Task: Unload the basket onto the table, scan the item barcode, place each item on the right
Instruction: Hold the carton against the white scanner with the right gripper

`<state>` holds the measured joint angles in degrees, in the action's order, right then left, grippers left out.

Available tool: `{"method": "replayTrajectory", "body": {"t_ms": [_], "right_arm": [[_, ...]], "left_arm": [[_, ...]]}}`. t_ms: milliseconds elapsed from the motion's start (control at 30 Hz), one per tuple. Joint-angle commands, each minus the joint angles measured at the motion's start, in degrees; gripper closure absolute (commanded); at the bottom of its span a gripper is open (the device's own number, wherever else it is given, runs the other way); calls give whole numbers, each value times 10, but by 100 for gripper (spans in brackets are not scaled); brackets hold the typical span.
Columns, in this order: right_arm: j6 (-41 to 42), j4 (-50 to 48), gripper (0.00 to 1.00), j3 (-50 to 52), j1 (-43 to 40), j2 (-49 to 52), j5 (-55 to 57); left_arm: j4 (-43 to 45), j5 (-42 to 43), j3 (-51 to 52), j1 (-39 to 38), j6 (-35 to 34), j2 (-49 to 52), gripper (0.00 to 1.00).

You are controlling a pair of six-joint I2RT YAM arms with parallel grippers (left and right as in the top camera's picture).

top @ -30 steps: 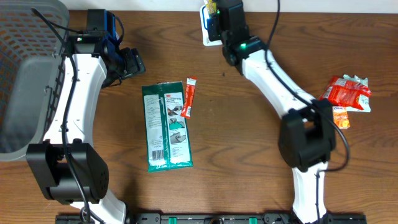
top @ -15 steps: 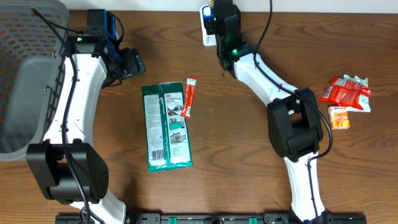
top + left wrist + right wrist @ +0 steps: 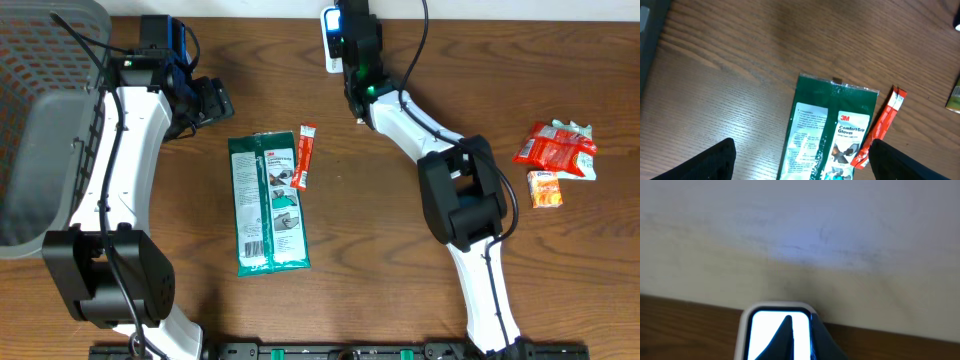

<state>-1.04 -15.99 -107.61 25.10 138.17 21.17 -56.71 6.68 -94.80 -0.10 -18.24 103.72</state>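
**Right arm at the scanner, left arm waiting**

Overhead: the left arm (image 3: 120,150) rises beside the basket (image 3: 40,150) and bends right, its jaws spread and empty. The glove packet (image 3: 268,203) lies flat on the surface (image 3: 400,260) below and right of the left jaws, with an orange sachet (image 3: 305,156) by its top right corner. The right arm (image 3: 430,110) stretches up and left, and the right jaws sit over the scanner (image 3: 327,55). Snack packets (image 3: 555,150) lie well to their right. Since a second ago the right elbow has swung left and the wrist has shifted left. The left arm and the glove packet are unchanged.

Left wrist: the jaws stand wide apart, with the glove packet (image 3: 832,135) and the orange sachet (image 3: 880,127) just ahead of them.

Right wrist: the scanner (image 3: 762,332) glows just ahead, with a dark pointed shape in front of it. I cannot tell whether these jaws are pressed together or pinching something.
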Motion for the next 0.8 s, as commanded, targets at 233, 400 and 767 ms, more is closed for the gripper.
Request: {"method": "replayTrajectory", "body": {"t_ms": [233, 400, 767], "right_arm": [[95, 363, 43, -12, -55, -190, -180], [136, 503, 23, -10, -96, -188, -311], [140, 548, 21, -2, -93, -58, -349]], "left_arm": [[-2, -7, 0, 2, -3, 0, 14], [-3, -7, 0, 1, -3, 0, 14], [-2, -7, 0, 1, -3, 0, 14]]}}
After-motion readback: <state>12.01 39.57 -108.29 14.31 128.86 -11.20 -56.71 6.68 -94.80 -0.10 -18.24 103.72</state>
